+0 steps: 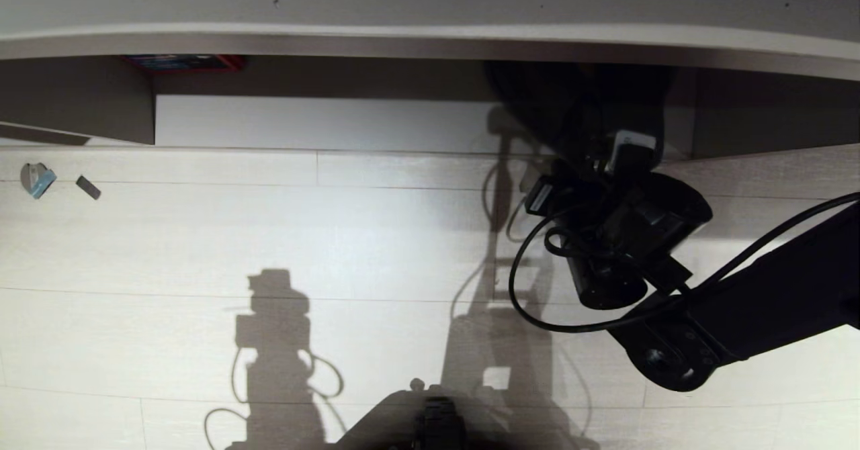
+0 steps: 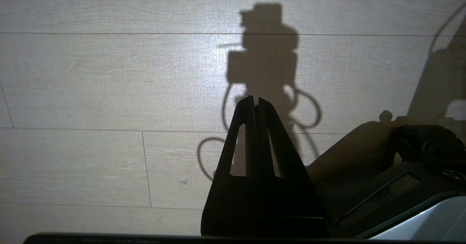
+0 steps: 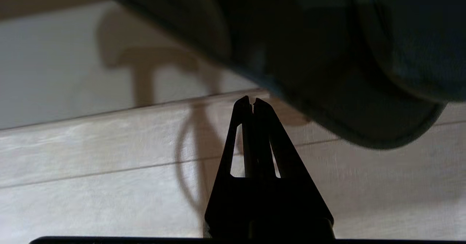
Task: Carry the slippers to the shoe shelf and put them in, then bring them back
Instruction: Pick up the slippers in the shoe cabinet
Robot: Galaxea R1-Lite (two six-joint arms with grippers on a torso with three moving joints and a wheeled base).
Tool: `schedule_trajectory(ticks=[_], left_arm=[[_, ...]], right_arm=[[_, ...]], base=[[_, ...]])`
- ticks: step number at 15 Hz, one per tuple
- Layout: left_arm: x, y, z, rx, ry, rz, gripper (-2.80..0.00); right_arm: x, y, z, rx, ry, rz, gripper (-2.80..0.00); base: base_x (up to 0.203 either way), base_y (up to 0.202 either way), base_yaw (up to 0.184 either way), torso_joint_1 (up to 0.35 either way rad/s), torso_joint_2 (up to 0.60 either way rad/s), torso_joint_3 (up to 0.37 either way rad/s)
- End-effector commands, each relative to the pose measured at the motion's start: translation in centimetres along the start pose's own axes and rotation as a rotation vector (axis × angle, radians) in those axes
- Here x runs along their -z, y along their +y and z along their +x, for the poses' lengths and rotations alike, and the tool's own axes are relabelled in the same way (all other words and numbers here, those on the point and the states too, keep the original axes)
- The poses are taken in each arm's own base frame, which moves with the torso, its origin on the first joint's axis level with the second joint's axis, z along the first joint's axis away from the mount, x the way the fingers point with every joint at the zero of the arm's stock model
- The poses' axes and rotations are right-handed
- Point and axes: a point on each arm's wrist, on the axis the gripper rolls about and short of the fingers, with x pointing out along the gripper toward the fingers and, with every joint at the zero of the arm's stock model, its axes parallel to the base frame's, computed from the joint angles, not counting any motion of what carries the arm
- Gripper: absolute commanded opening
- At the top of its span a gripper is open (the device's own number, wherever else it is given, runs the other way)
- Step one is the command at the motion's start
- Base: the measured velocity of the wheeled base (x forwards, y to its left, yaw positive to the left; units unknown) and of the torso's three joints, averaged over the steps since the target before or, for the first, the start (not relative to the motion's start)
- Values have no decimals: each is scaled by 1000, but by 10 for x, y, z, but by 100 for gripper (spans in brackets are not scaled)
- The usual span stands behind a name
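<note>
Right gripper (image 3: pixel 252 100), fingertips pressed together on nothing, points toward the shoe shelf (image 1: pixel 430 33). Just past its tips the slippers (image 3: pixel 364 73) loom as a dark blue-grey mass at the shelf's floor-level opening; their long axis is unclear. By my judgement the right arm is much nearer, as the left gripper (image 2: pixel 255 99) hangs closed over the floor.

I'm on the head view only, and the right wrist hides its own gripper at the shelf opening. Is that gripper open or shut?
Observer: Shut. In the right wrist view the right gripper has its tips together with nothing between them.
Operator: Then where are the slippers?
Observer: A blue-grey slipper looms close to that camera, off to one side of the gripper. I cannot tell what supports it.
Operator: And the left arm?
Observer: The left gripper is shut too, pointing over pale wood floor.
</note>
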Motion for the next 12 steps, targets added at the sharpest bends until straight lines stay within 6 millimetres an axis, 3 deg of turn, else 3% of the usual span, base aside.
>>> schedule_trajectory(ticks=[1,8,12], left_arm=[[0,0,0,-1,-1,-2,-280],[0,0,0,-1,-1,1,-280],[0,0,0,-1,-1,1,-280]], right_arm=[[3,1,5,13,-10,-15,-280],[-18,8,23,36,-106,39,-280],[-16,1,40,89,-136,40,-280]], base=[[0,0,0,0,0,0],[0,0,0,0,0,0],[0,0,0,0,0,0]])
